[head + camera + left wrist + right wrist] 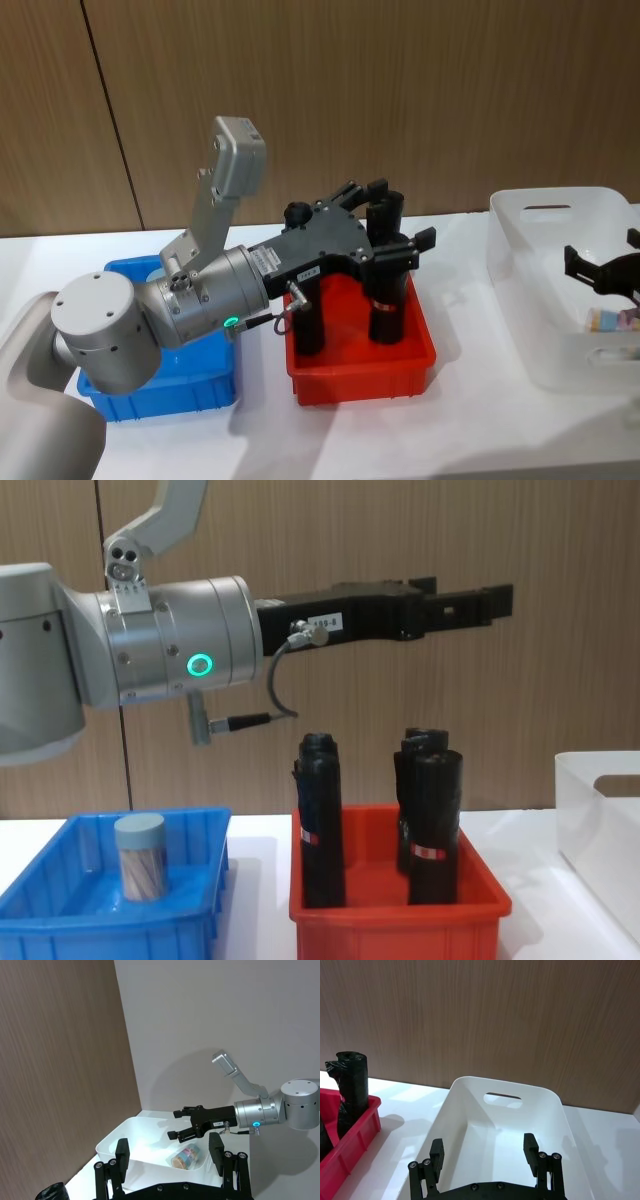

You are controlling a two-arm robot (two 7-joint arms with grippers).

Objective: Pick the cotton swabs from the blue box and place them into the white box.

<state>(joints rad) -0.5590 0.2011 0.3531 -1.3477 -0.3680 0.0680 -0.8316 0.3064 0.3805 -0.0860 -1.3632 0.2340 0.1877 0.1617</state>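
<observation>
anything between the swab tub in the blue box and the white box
Yes: the red bin of tall black rolls sits between them. Open left gripper hovers above it; right gripper is over the white box.

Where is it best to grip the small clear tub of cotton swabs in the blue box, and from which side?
Probably from above, with the left gripper, closing on the round side wall just under the lid. The small clear cotton swab tub stands upright, apart from the side walls of the bright blue plastic box, so both flanks look free.
</observation>
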